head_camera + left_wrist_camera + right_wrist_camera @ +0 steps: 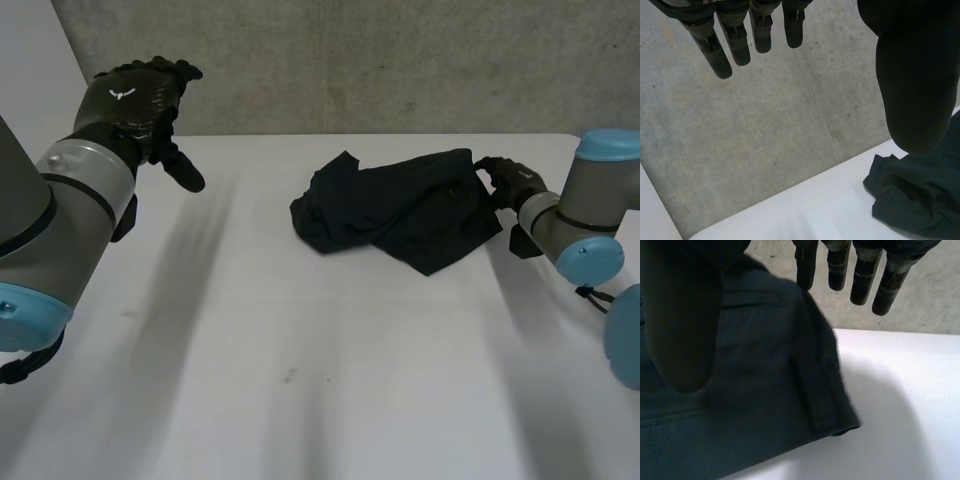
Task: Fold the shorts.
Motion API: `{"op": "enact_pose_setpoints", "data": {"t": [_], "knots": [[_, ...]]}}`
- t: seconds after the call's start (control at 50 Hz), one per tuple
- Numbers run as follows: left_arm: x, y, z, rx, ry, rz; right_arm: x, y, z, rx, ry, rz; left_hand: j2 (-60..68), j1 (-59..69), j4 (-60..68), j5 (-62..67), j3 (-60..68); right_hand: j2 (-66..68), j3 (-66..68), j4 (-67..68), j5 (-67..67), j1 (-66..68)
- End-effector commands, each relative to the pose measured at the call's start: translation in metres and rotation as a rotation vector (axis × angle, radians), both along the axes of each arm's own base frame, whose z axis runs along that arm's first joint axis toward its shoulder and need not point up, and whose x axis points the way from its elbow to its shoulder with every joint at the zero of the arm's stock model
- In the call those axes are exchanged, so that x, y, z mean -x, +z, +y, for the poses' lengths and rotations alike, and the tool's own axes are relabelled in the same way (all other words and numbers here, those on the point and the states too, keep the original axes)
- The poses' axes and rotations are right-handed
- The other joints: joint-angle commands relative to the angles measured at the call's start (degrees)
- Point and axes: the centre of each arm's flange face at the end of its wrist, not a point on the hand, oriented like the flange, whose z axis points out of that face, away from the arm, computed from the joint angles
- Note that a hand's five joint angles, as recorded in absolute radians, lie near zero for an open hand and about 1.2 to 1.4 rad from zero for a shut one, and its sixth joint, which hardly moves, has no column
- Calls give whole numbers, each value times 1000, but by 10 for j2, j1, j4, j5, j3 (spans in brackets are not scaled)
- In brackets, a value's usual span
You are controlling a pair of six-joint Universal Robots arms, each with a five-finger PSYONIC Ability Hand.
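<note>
**Q:** What sits closest to the viewer?

**A:** The robot's left arm [60, 215], grey with a light-blue cap. It ends in the black left hand [135, 100], raised off the white table [300, 360]. Its fingers [720, 55] are straight and spread, with the thumb [920, 85] apart from them, and the hand holds nothing.

**Q:** Where are the shorts?

**A:** The shorts [400, 210] are dark and lie on the table in a rumpled heap. They are well apart from the left hand, out beyond its thumb. The right hand [512, 182] is at the other side of the heap, right at the cloth's edge. Its fingers are straight and parted, with a stitched edge of the cloth beneath their tips and its thumb over the fabric. Nothing is pinched.

**Q:** What could go wrong from here?

**A:** By my reading the fold has not begun, and the cloth needs spreading flat first. The layers are bunched, so the right hand might catch only the top layer, or several at once. A pull would then drag the heap instead of opening it. The left hand is far off, so nothing pins the other side — the whole bundle could slide.

**Q:** Is anything hard to make out?

**A:** I cannot tell which edge is the waistband and which are the leg openings — the dark cloth hides its own folds. It is also unclear whether the right fingertips actually touch the cloth.
</note>
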Motion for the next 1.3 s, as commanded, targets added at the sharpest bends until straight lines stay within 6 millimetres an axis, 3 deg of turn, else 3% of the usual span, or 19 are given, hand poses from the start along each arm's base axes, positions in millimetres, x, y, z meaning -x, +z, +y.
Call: {"op": "enact_pose_setpoints", "data": {"t": [0.02, 0.06, 0.16, 0.22, 0.24, 0.26, 0.28, 0.32, 0.34, 0.42, 0.46, 0.6, 0.62, 0.72, 0.94, 1.0, 1.12, 1.2, 1.3], "knots": [[2, -8, -4, -21, 1, -10, -27, -12, 8, -43, 141, -91, -11, -3, -14, -22, -19, 601, 609, 594, 589, 611], [2, -12, -5, -30, 1, -15, -41, -5, 20, -55, 216, -96, -13, -5, -16, -24, -20, 671, 679, 664, 659, 681], [6, -16, -2, -44, -14, -18, -59, 49, 62, 26, 333, 37, -13, -5, -16, -24, -20, 671, 679, 664, 659, 681], [18, -22, 6, -57, -51, -22, -61, 70, 96, 93, 407, 204, -14, -6, -17, -25, -22, 671, 679, 664, 659, 681], [22, -25, 10, -65, -66, -27, -63, 78, 119, 137, 458, 304, -15, -7, -18, -26, -23, 671, 679, 664, 659, 681], [25, -26, 12, -68, -74, -27, -65, 79, 130, 152, 484, 344, -15, -7, -18, -26, -23, 671, 679, 664, 659, 681], [28, -29, 14, -75, -85, -29, -68, 83, 153, 188, 533, 416, -15, -7, -18, -26, -23, 671, 679, 664, 659, 681], [35, -35, 20, -93, -109, -35, -71, 86, 175, 228, 576, 471, -15, -7, -18, -26, -23, 671, 679, 664, 659, 681], [37, -37, 21, -98, -114, -36, -75, 88, 198, 273, 614, 517, -15, -7, -18, -26, -23, 671, 679, 664, 659, 681], [59, -61, 40, -156, -186, -69, -78, 91, 244, 417, 614, 605, -15, -7, -18, -26, -23, 671, 679, 664, 659, 681], [64, -70, 43, -177, -201, -79, -76, 93, 256, 472, 588, 644, -15, -7, -18, -26, -23, 671, 679, 664, 659, 681], [84, -122, 53, -298, -254, -129, -68, 87, 278, 543, 552, 788, -15, -7, -18, -26, -23, 671, 679, 664, 659, 681], [86, -135, 53, -322, -252, -161, -67, 87, 278, 546, 549, 797, -14, -6, -17, -25, -22, 671, 679, 664, 659, 681], [90, -158, 53, -378, -254, -199, -62, 88, 274, 535, 514, 819, -4, 4, -7, -15, -12, 671, 679, 664, 659, 681], [75, -157, 43, -397, -132, -231, -59, 89, 277, 537, 511, 817, 73, 81, 70, 62, 65, 671, 679, 664, 659, 681], [74, -153, 49, -402, -131, -230, -60, 89, 278, 536, 513, 812, 66, 75, 63, 55, 59, 671, 679, 664, 659, 681], [58, -119, 63, -400, -73, -171, -61, 84, 279, 535, 516, 814, 29, 38, 26, 18, 22, 671, 679, 664, 659, 681], [44, -124, 74, -511, -11, -83, -62, 81, 278, 541, 502, 815, 33, 41, 30, 22, 25, 671, 679, 664, 659, 681], [43, -142, 100, -694, -6, 16, -62, 79, 277, 537, 491, 820, 24, 32, 21, 13, 17, 671, 679, 664, 659, 681]]}}
